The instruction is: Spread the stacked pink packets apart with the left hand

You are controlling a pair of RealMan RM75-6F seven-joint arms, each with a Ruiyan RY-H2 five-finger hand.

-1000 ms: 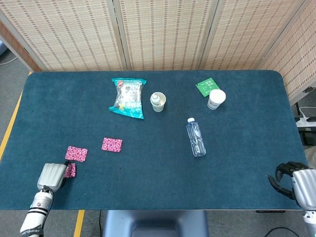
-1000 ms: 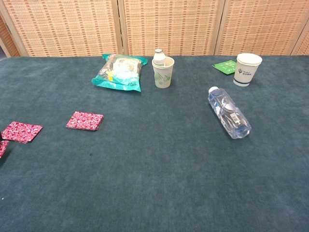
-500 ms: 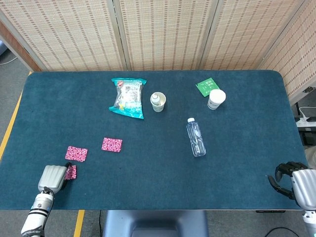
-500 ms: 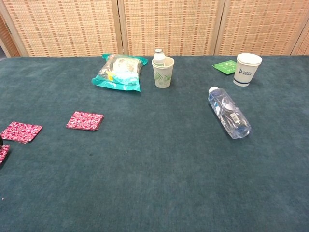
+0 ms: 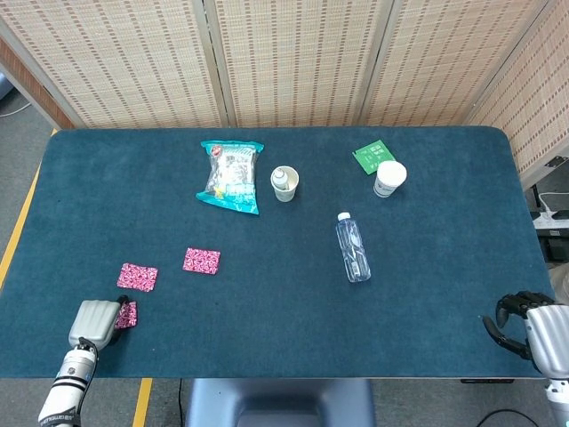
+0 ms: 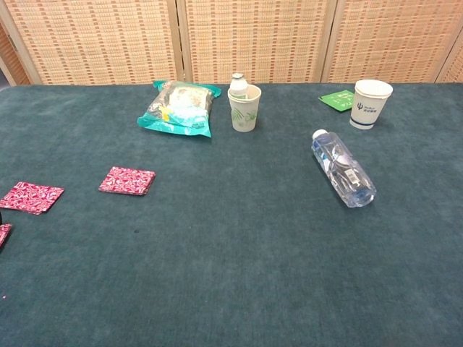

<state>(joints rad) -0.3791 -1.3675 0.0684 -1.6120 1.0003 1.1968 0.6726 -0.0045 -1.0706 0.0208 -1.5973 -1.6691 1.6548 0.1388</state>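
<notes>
On a dark teal felt-covered table [image 5: 427, 294], three flat pink patterned packets are lying apart near the front left corner. One packet [image 5: 202, 261] is sitting farthest right, a second [image 5: 138, 277] just to its left, and a third [image 5: 128, 313] is lying partly under the robot's grey left hand [image 5: 96, 322]. That hand is resting palm-down on the third packet; its fingers are hidden, so whether they are together or spread cannot be told.

The spreading step is looking nearly finished, since no packets are overlapping. The next move probably calls for sliding or releasing this last packet, then lifting the hand away.

The dark right hand [image 5: 520, 322] is waiting at the front right edge, fingers curled inward and holding nothing.

No writing is readable on any packet, on the teal snack bag [image 5: 230, 176], or on the white paper cup [image 6: 371, 103].
</notes>
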